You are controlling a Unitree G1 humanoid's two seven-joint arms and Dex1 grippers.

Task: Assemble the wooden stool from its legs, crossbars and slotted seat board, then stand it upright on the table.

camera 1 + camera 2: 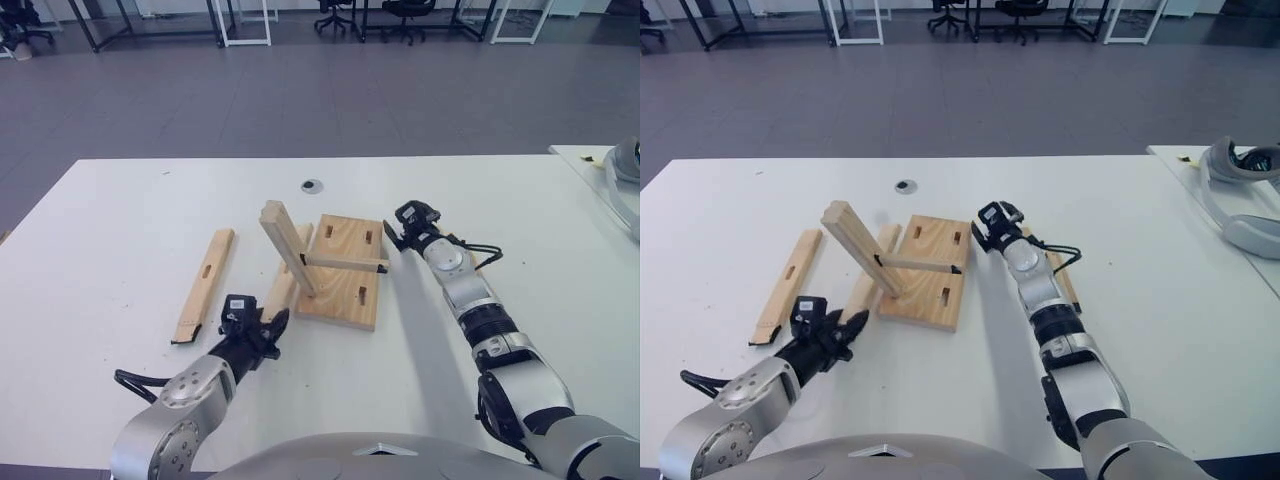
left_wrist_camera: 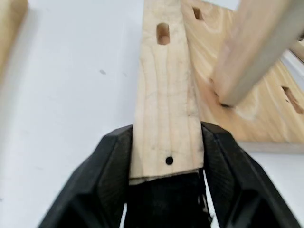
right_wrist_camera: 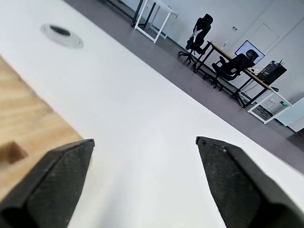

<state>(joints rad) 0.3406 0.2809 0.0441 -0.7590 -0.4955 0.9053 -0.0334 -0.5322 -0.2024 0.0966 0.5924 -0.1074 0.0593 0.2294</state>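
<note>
The left gripper (image 1: 262, 328), closed on the near end of the leg (image 1: 282, 290) lying just left of the seat board (image 1: 345, 298), should be lifted squarely while the open, empty right gripper (image 1: 400, 233) hovers by the board's right edge.

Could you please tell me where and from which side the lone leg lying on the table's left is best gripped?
Grip the lone leg across its narrow width, near the middle by its slot, coming straight down from above. It lies flat on the table, with both long edges free and well apart from the second leg.
</note>
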